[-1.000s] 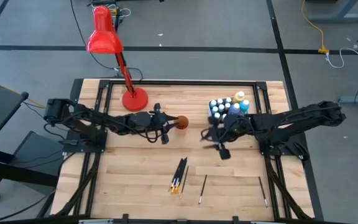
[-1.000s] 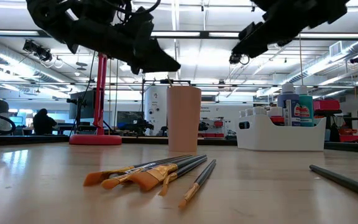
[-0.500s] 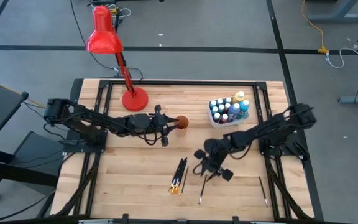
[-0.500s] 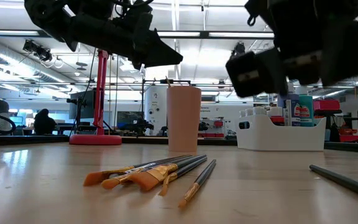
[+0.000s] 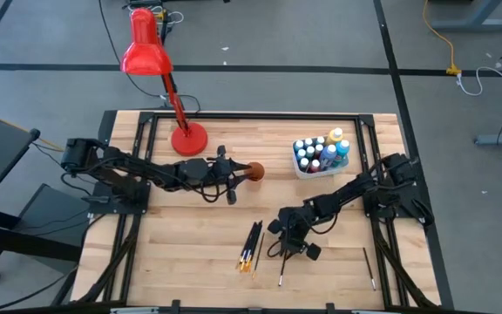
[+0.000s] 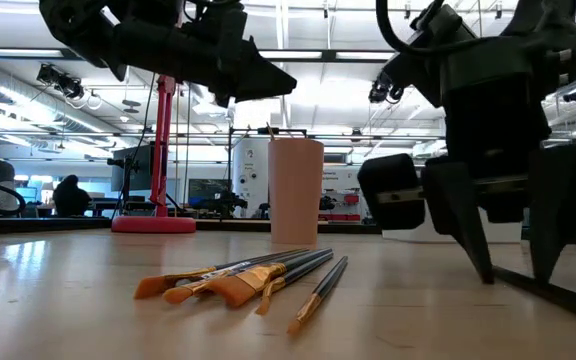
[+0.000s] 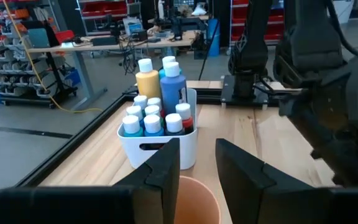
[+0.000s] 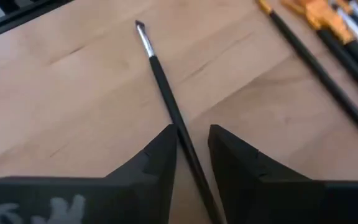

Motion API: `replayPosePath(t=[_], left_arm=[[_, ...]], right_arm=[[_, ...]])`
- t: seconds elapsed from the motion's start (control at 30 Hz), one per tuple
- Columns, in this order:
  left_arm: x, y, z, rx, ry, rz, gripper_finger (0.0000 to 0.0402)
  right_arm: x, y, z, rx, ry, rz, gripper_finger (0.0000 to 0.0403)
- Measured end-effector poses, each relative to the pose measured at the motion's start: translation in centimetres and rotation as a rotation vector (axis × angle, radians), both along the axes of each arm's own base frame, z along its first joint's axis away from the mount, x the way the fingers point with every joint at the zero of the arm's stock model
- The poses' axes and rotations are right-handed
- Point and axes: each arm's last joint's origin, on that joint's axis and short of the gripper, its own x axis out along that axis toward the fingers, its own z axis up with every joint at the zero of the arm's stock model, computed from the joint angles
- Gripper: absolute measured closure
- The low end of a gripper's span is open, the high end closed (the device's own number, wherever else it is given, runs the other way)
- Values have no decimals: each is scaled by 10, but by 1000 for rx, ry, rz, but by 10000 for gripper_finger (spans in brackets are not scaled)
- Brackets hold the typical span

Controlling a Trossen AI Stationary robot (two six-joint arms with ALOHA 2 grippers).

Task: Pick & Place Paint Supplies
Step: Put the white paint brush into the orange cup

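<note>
Lower centre of the high view: the right gripper sits low over the wooden table, directly above a single loose paintbrush that lies apart from the others. That brush runs roughly top-to-bottom in the frame, tilted slightly, bristle end toward the bottom edge. In the right wrist view the brush's dark handle passes straight through the gap between the two dark fingers, metal ferrule and tip pointing away from the claw, so the long axis lies across the closing direction, which looks right for a pinch. Jaws are narrow, a slim gap either side of the handle, not yet clamped as far as I can tell. The low view shows the same claw's fingertips at or just above the tabletop, right of frame. A bunch of paintbrushes with orange-yellow ends lies just left of the claw, near but not touching it. One more brush lies well off at lower right. The left gripper hangs at mid-frame beside the small orange cup, fingers part open, holding nothing visible; the right arm is clearly the nearer one. Paint bottles stand packed in the white tub at upper right.
</note>
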Motion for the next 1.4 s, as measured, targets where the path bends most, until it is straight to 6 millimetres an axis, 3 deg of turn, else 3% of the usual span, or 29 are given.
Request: replayPosePath(t=[0.33, 0.63, 0.87, 1.07, 1.17, 1.4], left_arm=[[0, 0, 4, -1, -44, 0, 290], [1, -6, 4, -98, -62, -191, 290], [1, -17, 4, -136, -49, -349, 290], [1, -22, 1, -367, -28, -404, 290], [0, -24, -4, -402, 19, -409, 290], [-1, -30, -5, -54, 46, -416, 290]], right_arm=[[10, -5, -25, 91, -68, 81, 391], [12, -8, -18, 66, -119, 61, 396], [15, -21, 17, 25, -211, -31, 397], [11, -37, 49, -194, -294, -191, 397], [8, -42, 67, -278, -355, -265, 398], [-9, -51, 129, -311, -510, -527, 398]])
